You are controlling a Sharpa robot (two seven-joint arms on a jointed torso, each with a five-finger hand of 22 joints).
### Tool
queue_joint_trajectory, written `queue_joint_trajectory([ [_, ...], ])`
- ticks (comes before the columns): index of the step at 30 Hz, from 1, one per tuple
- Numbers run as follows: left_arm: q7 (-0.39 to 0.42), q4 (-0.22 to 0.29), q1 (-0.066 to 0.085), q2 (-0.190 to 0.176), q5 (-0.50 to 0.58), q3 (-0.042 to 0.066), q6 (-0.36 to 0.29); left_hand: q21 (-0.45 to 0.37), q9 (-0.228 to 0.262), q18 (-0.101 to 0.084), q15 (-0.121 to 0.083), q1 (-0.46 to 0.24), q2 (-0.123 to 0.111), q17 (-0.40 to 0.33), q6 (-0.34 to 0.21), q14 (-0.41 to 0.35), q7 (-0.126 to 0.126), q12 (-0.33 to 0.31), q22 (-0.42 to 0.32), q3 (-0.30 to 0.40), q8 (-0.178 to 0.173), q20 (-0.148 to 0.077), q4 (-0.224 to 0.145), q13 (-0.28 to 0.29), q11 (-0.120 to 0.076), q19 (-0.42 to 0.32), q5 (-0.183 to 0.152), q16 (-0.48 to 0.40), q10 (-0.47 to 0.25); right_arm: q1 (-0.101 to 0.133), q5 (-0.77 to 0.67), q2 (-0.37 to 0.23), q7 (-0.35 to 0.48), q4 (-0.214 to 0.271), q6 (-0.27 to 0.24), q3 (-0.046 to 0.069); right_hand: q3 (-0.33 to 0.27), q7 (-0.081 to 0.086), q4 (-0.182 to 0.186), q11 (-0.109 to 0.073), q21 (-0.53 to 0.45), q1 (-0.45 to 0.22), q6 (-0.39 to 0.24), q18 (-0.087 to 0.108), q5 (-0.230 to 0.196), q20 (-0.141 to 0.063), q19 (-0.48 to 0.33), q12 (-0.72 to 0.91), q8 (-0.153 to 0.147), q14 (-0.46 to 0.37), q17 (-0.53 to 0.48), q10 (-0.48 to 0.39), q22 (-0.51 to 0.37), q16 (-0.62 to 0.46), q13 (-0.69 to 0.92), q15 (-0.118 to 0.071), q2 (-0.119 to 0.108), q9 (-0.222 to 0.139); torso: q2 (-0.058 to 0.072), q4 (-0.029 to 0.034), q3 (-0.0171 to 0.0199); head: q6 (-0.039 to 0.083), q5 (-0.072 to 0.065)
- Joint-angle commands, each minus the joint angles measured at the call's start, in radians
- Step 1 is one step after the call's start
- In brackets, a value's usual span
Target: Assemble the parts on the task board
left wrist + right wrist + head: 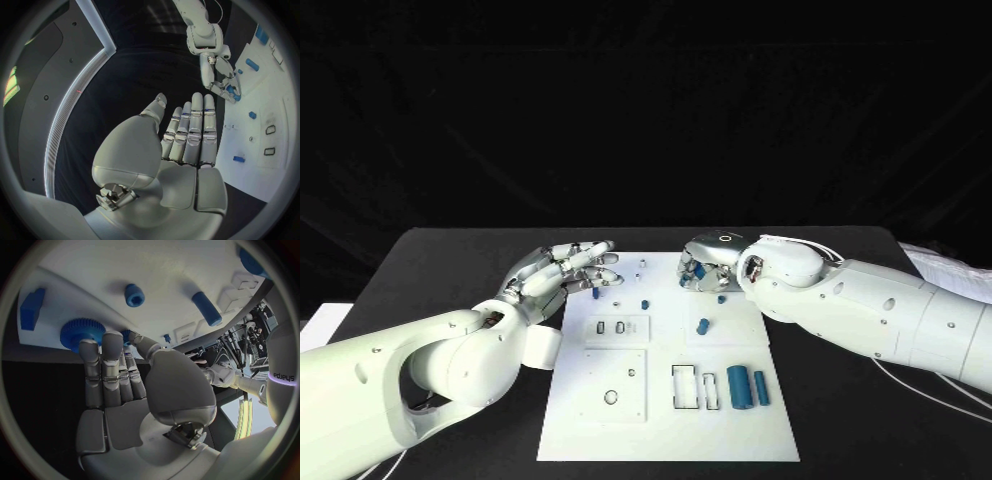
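Two blue cylinders (pixel 749 386) lie at the near end of the white task board (pixel 733 440), and up at the far end the right hand (pixel 704 262) has its fingertips on a blue gear (pixel 82 331), while the left hand (pixel 570 268) hovers beside the board, fingers straight and empty

Even overhead light leaves the white task board (pixel 668 400) bright against dim black surroundings; wrist views bend strongly at their rims.

White task board (pixel 733 440) on black table (pixel 459 260), left hand (pixel 567 268) open-fingered, right hand (pixel 704 262) over blue part (pixel 692 270)
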Motion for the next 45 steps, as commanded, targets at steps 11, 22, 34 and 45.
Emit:
queue_joint_trajectory([
  [11,0.005,0.002,0.001,0.002,0.003,0.001,0.022,-0.005,0.0,0.001,0.002,0.002,0.008,0.001,-0.004,-0.006,0.006,-0.003,-0.001,0.003,-0.007,-0.001,-0.004,-0.002,-0.002,-0.007,0.002,-0.001,-0.007,-0.011,-0.011,0.006,-0.019,-0.008,-0.02,-0.003,0.031,0.002,-0.005,-0.001,0.023,0.027,0.018,-0.014,-0.014,-0.003,0.02,0.002,0.004,0.012,0.027,0.018,0.028,0.037,0.002,-0.001,0.006,0.004,0.0,-0.001,-0.0024,-0.006,0.004],
  [22,0.005,-0.001,0.002,-0.001,0.004,0.001,0.023,-0.005,0.0,0.001,0.002,0.003,0.01,0.001,-0.004,-0.006,0.006,-0.003,-0.001,0.004,-0.007,-0.001,-0.005,-0.002,-0.002,-0.007,0.002,-0.001,-0.007,-0.013,-0.01,0.006,-0.031,0.021,-0.202,0.0,0.05,0.005,-0.01,-0.001,0.037,0.04,0.026,-0.017,-0.015,-0.004,0.026,0.001,0.004,0.009,0.037,0.027,0.047,0.052,0.001,-0.001,0.011,0.006,0.0,0.0013,-0.0023,0.0,0.009],
  [34,-0.012,-0.005,0.005,-0.004,0.004,0.001,0.039,-0.009,-0.002,0.0,0.008,-0.001,0.011,-0.001,-0.016,-0.019,0.014,-0.007,-0.003,0.005,-0.014,0.003,-0.008,-0.005,0.005,-0.016,0.002,-0.008,-0.022,-0.008,0.001,0.066,-0.068,-0.013,-0.266,0.003,0.061,0.011,-0.005,0.005,0.039,0.034,0.022,-0.017,-0.029,-0.002,0.018,-0.002,-0.001,-0.003,0.015,0.017,0.045,0.039,-0.001,0.003,0.006,0.005,0.005,0.0007,-0.0028,0.004,0.012],
  [45,-0.012,-0.003,0.006,-0.002,0.004,0.001,0.039,-0.009,-0.002,0.0,0.008,-0.001,0.011,-0.001,-0.016,-0.02,0.014,-0.007,-0.004,0.006,-0.015,0.003,-0.009,-0.005,0.005,-0.016,0.002,-0.008,-0.023,-0.003,0.001,0.114,-0.08,-0.052,-0.287,0.004,0.063,0.013,0.002,0.007,0.044,0.026,0.019,-0.018,-0.031,0.0,0.02,-0.003,-0.003,-0.002,0.026,0.012,0.053,0.051,-0.001,0.005,0.001,0.004,0.016,0.009,-0.0048,0.007,0.009],
])
